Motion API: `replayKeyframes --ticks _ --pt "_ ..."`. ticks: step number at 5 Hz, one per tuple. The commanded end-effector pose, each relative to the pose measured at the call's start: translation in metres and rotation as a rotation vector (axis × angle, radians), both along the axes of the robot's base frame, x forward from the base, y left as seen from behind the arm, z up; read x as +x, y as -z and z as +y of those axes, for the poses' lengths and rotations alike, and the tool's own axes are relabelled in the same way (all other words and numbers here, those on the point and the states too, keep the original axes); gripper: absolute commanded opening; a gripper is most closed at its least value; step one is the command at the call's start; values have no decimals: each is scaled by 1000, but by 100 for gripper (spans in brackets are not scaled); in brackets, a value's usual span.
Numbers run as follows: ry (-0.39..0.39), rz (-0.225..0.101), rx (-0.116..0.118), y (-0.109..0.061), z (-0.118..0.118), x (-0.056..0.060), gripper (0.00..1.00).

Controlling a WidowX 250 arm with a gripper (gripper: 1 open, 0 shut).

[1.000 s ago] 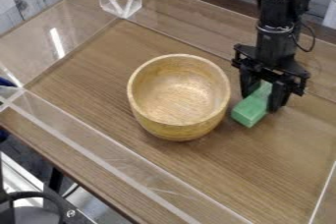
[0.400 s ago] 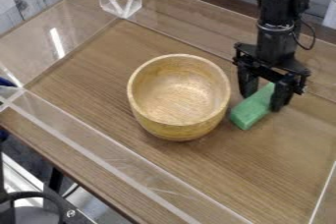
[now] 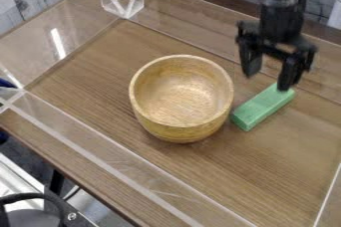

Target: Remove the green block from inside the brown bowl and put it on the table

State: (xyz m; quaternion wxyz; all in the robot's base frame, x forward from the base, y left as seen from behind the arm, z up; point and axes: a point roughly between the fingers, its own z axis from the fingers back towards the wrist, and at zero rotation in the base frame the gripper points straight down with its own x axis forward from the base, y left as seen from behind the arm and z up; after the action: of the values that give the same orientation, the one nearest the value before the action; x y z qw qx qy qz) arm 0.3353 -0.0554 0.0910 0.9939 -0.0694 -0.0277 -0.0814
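Finishing the placement: green block (image 3: 262, 108) lies flat on the table (image 3: 120, 57), just beside the brown bowl (image 3: 182, 97). Gripper (image 3: 274, 71) hangs above, jaws wide, empty. We judge only withdrawal remains.

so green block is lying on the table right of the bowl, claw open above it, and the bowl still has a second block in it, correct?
Not quite. The camera view shows the brown bowl empty. The rest holds: green block lies on the table right of the bowl, claw open above it.
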Motion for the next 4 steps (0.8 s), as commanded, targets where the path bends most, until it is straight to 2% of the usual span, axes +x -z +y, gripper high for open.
replayKeyframes --ticks 1,2,3,4 --pt "-25 -163 -9 -67 14 9 100" --pt "-36 -212 -11 -102 27 9 100" --pt "-13 -199 -8 -87 17 10 100" --pt "1 -171 -5 -73 13 6 100"
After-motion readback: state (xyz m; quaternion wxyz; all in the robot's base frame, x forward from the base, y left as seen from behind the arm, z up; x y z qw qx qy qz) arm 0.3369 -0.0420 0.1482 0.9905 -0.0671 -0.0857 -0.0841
